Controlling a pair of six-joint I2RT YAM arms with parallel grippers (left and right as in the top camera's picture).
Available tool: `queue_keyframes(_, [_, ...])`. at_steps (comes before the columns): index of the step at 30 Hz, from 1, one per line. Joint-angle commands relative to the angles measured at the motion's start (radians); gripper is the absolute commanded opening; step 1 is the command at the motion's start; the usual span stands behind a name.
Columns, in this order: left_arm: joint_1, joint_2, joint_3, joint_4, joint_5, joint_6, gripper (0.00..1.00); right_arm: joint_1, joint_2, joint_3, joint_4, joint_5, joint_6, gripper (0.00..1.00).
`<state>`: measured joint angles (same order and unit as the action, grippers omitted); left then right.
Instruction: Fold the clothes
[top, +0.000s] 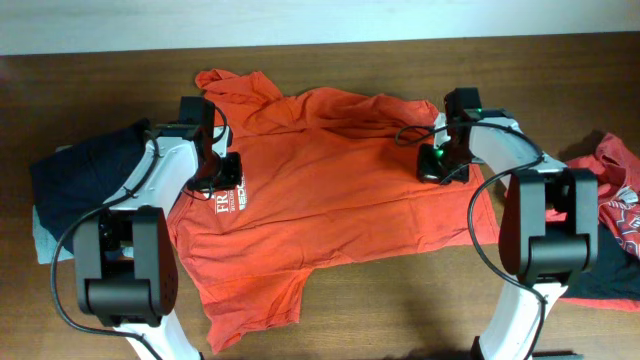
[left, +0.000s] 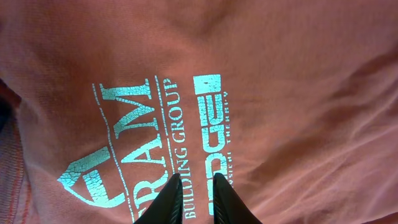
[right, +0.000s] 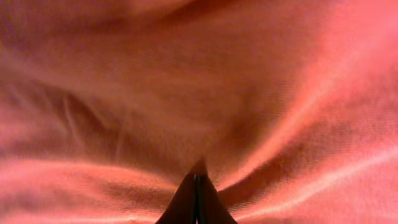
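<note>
An orange-red T-shirt (top: 330, 170) lies spread across the wooden table, its white lettering (top: 232, 200) at the left. My left gripper (top: 228, 190) hovers over that lettering (left: 143, 137). In the left wrist view the left gripper (left: 196, 180) stands slightly open, flat printed fabric showing in the narrow gap and nothing pinched. My right gripper (top: 440, 165) rests on the shirt's right part. In the right wrist view the right gripper (right: 197, 176) is shut on a small tuft of the shirt (right: 205, 93), with creases running out from the tips.
A dark navy garment (top: 85, 170) lies on a pale grey-green piece (top: 40, 235) at the left edge. At the right edge lies a red printed shirt (top: 615, 190) on a dark piece (top: 600, 275). Bare table (top: 380, 310) shows in front.
</note>
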<state>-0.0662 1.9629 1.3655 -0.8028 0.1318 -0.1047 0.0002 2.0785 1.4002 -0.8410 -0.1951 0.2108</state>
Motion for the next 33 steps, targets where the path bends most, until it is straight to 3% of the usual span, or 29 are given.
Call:
queue_keyframes(1, [0.001, 0.000, 0.011, -0.003, 0.011, 0.032, 0.17, -0.025, 0.085, -0.127, -0.087, 0.209, 0.117, 0.04])
queue_keyframes(12, [0.001, 0.000, 0.011, -0.024, 0.011, 0.077, 0.17, -0.026, -0.128, -0.141, -0.319, 0.298, 0.270, 0.04])
queue_keyframes(15, [0.001, 0.000, 0.011, -0.031, 0.011, 0.077, 0.17, -0.026, -0.238, -0.140, -0.245, 0.297, 0.220, 0.04])
queue_keyframes(17, [0.000, 0.000, 0.011, -0.032, 0.011, 0.084, 0.18, -0.026, -0.371, -0.138, -0.109, 0.220, 0.068, 0.04])
queue_keyframes(18, [0.000, 0.000, 0.011, -0.032, 0.011, 0.084, 0.19, -0.026, -0.408, -0.138, -0.070, 0.182, 0.024, 0.06])
queue_keyframes(19, [0.000, 0.000, 0.011, -0.031, 0.011, 0.084, 0.21, -0.027, -0.468, -0.138, 0.006, 0.123, -0.026, 0.25])
queue_keyframes(22, [0.000, 0.000, 0.011, -0.019, 0.011, 0.084, 0.26, -0.028, -0.502, -0.138, 0.107, 0.070, -0.047, 0.43])
queue_keyframes(26, [0.000, 0.000, 0.011, 0.004, 0.011, 0.084, 0.33, -0.032, -0.417, -0.138, 0.195, 0.095, -0.105, 0.60])
queue_keyframes(33, [-0.029, 0.001, 0.010, 0.010, 0.011, 0.146, 0.34, -0.158, -0.211, -0.138, 0.314, 0.074, -0.099, 0.60])
